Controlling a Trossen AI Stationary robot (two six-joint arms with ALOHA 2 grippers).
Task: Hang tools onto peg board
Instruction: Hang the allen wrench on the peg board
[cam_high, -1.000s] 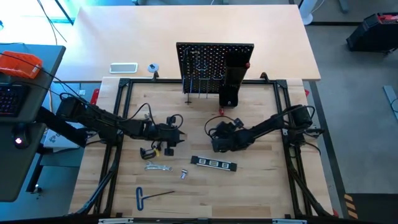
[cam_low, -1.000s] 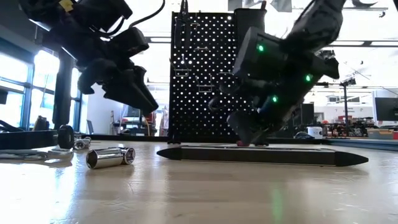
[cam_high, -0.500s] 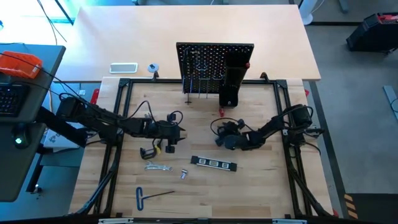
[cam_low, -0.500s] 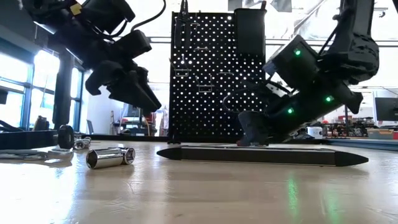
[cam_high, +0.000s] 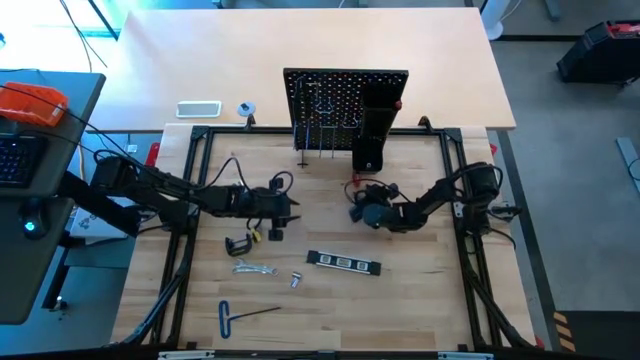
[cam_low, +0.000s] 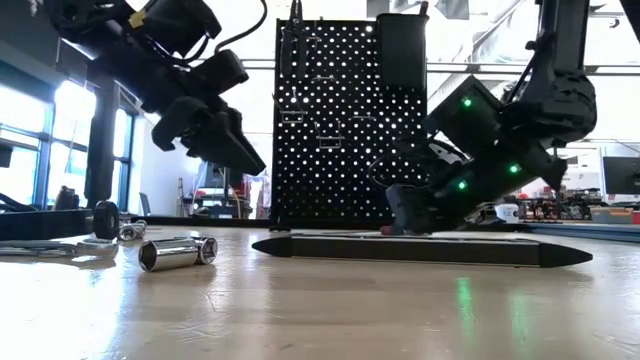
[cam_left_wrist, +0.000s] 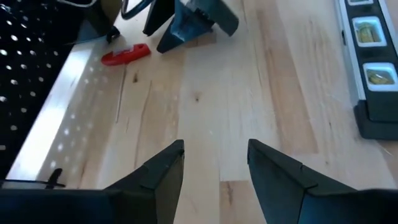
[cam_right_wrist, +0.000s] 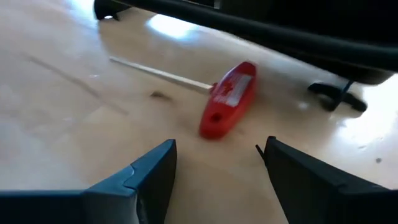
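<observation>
The wooden table (cam_high: 420, 290) carried everything, and the peg board (cam_high: 345, 105) stood upright at its far edge, a black perforated panel with metal hooks and a tall black box holder (cam_high: 372, 135) on its right part. In front of the board the 2 arms reached inward from either side.

The left gripper (cam_high: 281, 213) hovered above the boards left of centre, its fingers (cam_left_wrist: 163, 167) spread apart and holding nothing, bare wood showing between them. The right gripper (cam_high: 362, 205) sat low, near the foot of the box holder, fingers (cam_right_wrist: 152, 168) also wide and empty. Just ahead of it lay the red-handled screwdriver (cam_right_wrist: 229, 98), flat on the wood with its thin shaft pointing away from the handle; in the high view it showed as a red speck (cam_high: 355, 180) before the holder.

The black-and-silver bar (cam_high: 343, 262) lay flat nearer the front, between the 2 arms. Left of it rested the black C-clamp (cam_high: 237, 245), the silver wrench (cam_high: 254, 267) and a small metal socket (cam_high: 296, 280). The blue T-handle hex key (cam_high: 240, 315) lay closest to the front edge, well apart from both grippers.
</observation>
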